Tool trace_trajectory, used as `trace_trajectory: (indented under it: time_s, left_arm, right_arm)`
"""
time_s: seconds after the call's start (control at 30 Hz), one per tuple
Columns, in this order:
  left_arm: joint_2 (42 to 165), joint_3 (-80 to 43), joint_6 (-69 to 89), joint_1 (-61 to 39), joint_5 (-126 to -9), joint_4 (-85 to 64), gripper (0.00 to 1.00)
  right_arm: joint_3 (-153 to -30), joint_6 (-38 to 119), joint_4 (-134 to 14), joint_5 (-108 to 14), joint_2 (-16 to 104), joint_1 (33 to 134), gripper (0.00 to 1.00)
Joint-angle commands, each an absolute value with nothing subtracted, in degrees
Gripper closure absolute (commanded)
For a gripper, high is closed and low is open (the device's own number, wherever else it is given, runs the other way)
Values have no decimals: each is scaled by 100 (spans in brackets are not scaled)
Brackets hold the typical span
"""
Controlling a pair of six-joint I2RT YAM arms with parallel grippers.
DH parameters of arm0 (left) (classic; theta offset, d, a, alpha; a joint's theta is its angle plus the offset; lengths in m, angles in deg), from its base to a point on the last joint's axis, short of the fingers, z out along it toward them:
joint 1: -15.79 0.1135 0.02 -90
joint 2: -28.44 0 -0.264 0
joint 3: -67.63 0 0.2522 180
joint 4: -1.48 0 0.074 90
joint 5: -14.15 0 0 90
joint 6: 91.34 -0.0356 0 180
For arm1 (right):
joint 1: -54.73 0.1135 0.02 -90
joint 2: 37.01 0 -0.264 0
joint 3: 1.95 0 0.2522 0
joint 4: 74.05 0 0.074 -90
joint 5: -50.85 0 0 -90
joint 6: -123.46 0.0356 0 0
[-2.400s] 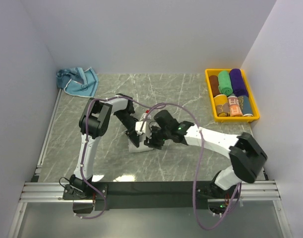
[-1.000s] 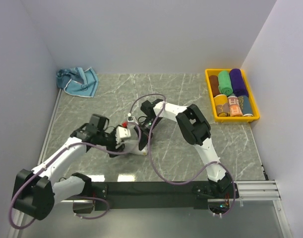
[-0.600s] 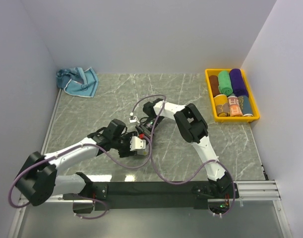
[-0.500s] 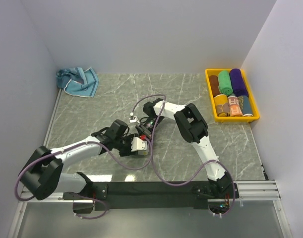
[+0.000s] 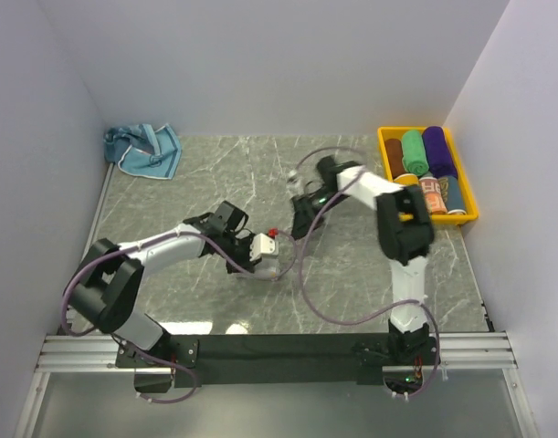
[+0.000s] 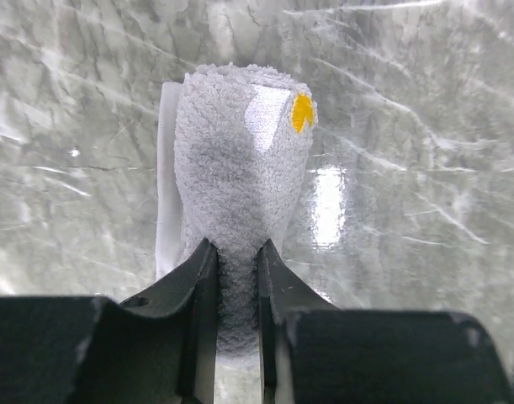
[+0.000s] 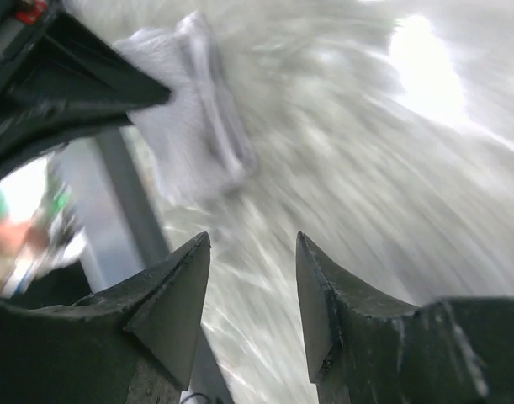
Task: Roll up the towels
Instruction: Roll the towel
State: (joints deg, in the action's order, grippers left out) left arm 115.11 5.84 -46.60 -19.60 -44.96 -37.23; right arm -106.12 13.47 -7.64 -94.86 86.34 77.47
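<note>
A pale grey-white towel (image 6: 240, 168), rolled into a short roll with a yellow mark at its far end, lies on the marble table. My left gripper (image 6: 237, 252) is shut on its near end; in the top view the left gripper (image 5: 261, 258) covers most of the roll. My right gripper (image 5: 300, 226) is open and empty, a little to the right of the roll. In the blurred right wrist view my right gripper (image 7: 252, 252) stands above bare table with the towel (image 7: 193, 126) beyond it. A light blue towel (image 5: 143, 151) lies crumpled at the back left corner.
A yellow bin (image 5: 468, 205) at the back right holds several rolled towels, among them green (image 5: 413, 152), purple (image 5: 438, 151) and brown. White walls close in the left, back and right sides. A metal rail runs along the table's left edge.
My left gripper is about where it was and is closed on the roll's end. My right gripper has drawn away from the roll, up and to the right.
</note>
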Motion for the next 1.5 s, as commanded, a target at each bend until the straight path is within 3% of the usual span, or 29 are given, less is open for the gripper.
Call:
trace_trajectory:
  time_s: [0.0, 0.33, 0.57, 0.7, 0.83, 1.1, 1.17, 1.37, 1.47]
  left_arm:
    - [12158, 264, -4388, -1779, -4061, -4979, 91]
    - [14101, -1380, -4010, -1040, -3085, -6184, 94]
    - [15157, -2242, -4213, -838, -3102, -6774, 95]
    - [15289, -2374, -4116, -829, -3041, -6738, 95]
    - [15386, -2497, -4054, -829, -2936, -6800, 96]
    - [15641, -2638, -4124, -767, -2787, -6940, 96]
    - [15702, -2682, -4151, -750, -2760, -6984, 95]
    - [16009, -2945, -4397, -662, -2567, -7353, 95]
    - [16150, -3068, -4493, -627, -2453, -7546, 95]
  right_arm:
    - [-10089, 1615, -1652, -8856, 7305, 7126, 47]
    - [-7955, 200, -1897, -7889, 4334, 6791, 49]
    - [-6906, 357, -3020, -6449, 3304, 8362, 50]
    - [-6897, 542, -3646, -5385, 3627, 9775, 43]
    - [-7274, 674, -4068, -5199, 4217, 10305, 41]
    - [-7723, 551, -4499, -5286, 5420, 10728, 38]
    - [-7811, 525, -4491, -5252, 5579, 10842, 29]
    - [-7978, 305, -4675, -5014, 6159, 10992, 27]
    - [-8013, 130, -4693, -4988, 6528, 10992, 32]
